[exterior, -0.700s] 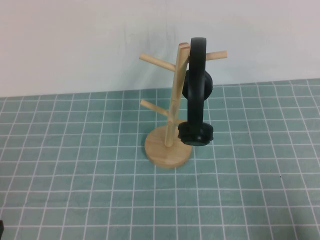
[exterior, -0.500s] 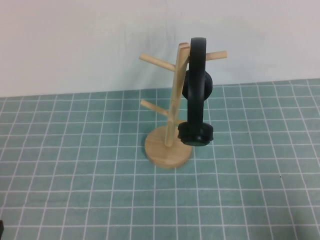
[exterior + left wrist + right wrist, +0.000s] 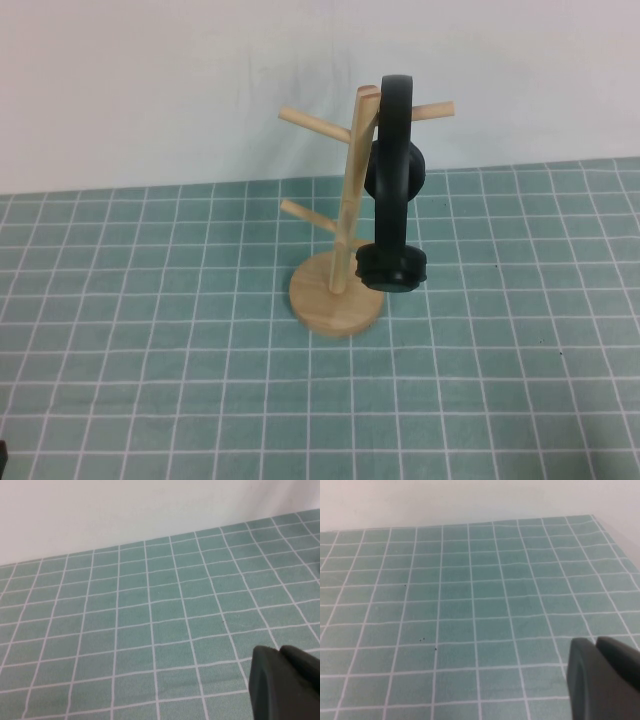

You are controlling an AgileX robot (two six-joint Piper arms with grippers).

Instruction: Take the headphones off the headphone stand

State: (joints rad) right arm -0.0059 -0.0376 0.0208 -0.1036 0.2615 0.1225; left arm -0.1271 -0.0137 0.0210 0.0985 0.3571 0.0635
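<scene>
A: Where do you log the headphones (image 3: 392,190)?

B: Hanging on the stand (image 3: 337,290). The headband is hooked over the upper right peg beside the top of the post, one earcup level with the mid post, the other low, just above the round base. The stand sits upright on the green grid mat (image 3: 150,350), near the white wall (image 3: 150,80).

A: And the left gripper (image 3: 285,682)?

B: You see only a dark part of it in its wrist view, above bare mat, well apart from the stand. It is clenched.

A: Right gripper (image 3: 602,677)?

B: Same entry: a dark part above bare mat, away from the stand, clenched.
</scene>
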